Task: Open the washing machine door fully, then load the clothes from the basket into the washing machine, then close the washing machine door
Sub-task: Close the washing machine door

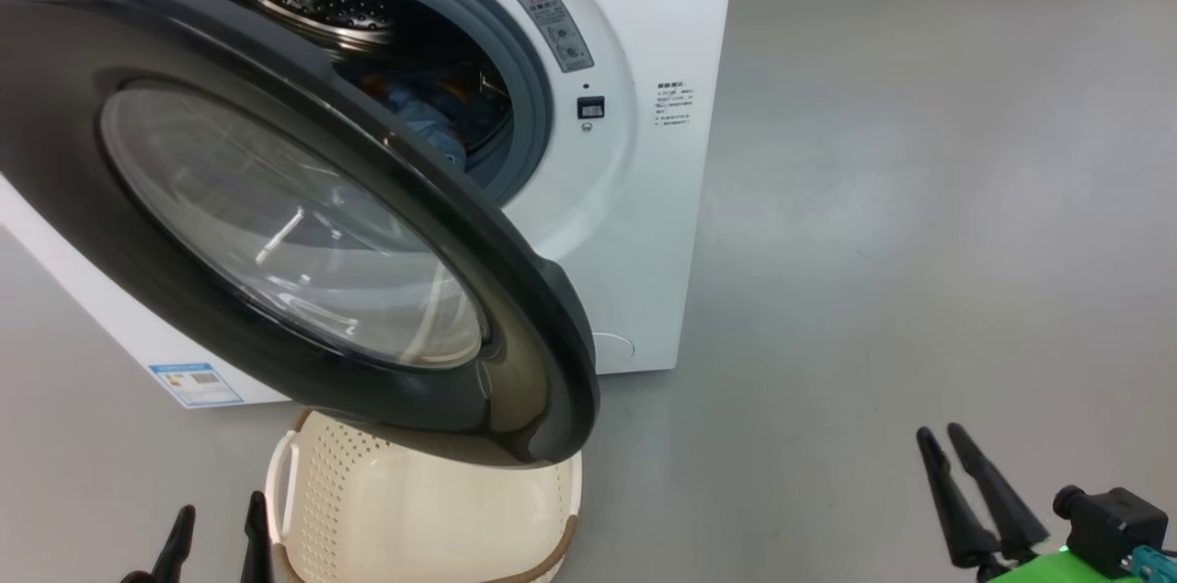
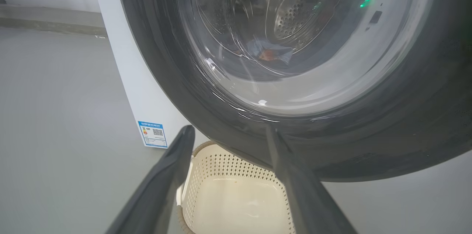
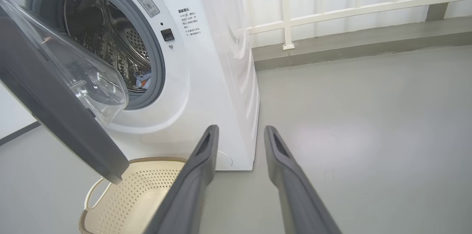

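Left hand point(image 1: 219, 514): near left, fingers wide, empty, just beside basket point(image 1: 322, 491).
Right hand point(image 1: 940, 432): near right over floor point(image 1: 874, 243), fingers narrowly apart, empty.
Washing machine door point(image 1: 542, 353): half swung, overhanging basket.
Basket: on floor, empty.
Clothes point(image 1: 423, 119): blue fabric inside washing machine point(image 1: 644, 197) drum point(image 1: 322, 8).
Step, judged: loading done, closing due.
Next: push door's outer face toward far gasket point(image 1: 524, 77) until latched.
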`<state>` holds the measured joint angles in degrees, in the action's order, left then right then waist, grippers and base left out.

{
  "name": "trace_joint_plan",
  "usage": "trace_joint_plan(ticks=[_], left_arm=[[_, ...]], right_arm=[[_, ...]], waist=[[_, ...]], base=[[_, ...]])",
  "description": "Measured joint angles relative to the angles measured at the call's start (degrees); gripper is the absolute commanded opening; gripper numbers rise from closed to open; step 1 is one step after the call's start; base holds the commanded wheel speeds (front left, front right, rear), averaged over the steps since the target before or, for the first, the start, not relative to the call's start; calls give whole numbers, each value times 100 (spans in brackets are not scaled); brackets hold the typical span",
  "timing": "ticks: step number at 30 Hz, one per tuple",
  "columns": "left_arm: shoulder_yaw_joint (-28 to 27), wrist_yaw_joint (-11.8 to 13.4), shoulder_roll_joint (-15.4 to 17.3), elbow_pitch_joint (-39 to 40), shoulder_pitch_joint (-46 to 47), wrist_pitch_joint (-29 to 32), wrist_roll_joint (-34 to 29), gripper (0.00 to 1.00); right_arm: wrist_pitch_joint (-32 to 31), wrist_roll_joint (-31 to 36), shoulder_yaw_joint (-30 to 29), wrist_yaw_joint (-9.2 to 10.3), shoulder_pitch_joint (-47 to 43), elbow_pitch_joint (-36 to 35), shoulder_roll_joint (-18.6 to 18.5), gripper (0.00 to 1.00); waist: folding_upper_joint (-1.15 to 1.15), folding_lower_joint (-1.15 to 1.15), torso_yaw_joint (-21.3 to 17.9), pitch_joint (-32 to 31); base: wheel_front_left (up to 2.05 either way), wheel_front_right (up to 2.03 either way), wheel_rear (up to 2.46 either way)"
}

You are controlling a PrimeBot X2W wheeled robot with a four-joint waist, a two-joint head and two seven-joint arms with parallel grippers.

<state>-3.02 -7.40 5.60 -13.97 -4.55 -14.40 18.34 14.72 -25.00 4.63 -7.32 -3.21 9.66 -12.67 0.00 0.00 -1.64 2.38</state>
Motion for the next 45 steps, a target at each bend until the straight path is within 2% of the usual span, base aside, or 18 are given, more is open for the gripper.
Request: trace_joint_plan(ticks=[11, 17, 29, 33, 39, 45], left_arm=[[-10, 0, -102, 185, 3, 0, 2, 100], [-20, 0, -129, 283, 1, 0, 1, 100], [40, 0, -172, 422, 1, 0, 2, 100], [60, 0, -196, 446, 1, 0, 2, 100], [140, 0, -203, 465, -7, 0, 2, 100], [157, 0, -208, 465, -39, 0, 10, 100]], right_arm=[[1, -89, 346, 0, 756, -385, 27, 0], [1, -87, 675, 0, 1494, -913, 93, 0], [2, -36, 1764, 0, 2157, -2002, 101, 0], [2, -44, 2174, 0, 2201, -1974, 125, 0], [2, -314, 2805, 0, 2150, -1519, 197, 0], [1, -535, 3185, 0, 1958, -1104, 233, 0]], waist=[[0, 0, 202, -72], [0, 0, 285, -117], [0, 0, 609, -160], [0, 0, 715, -137], [0, 0, 867, -158], [0, 0, 994, -188]], base=[[0, 0, 0], [0, 0, 0], [0, 0, 0], [0, 0, 0], [0, 0, 0], [0, 0, 0]])
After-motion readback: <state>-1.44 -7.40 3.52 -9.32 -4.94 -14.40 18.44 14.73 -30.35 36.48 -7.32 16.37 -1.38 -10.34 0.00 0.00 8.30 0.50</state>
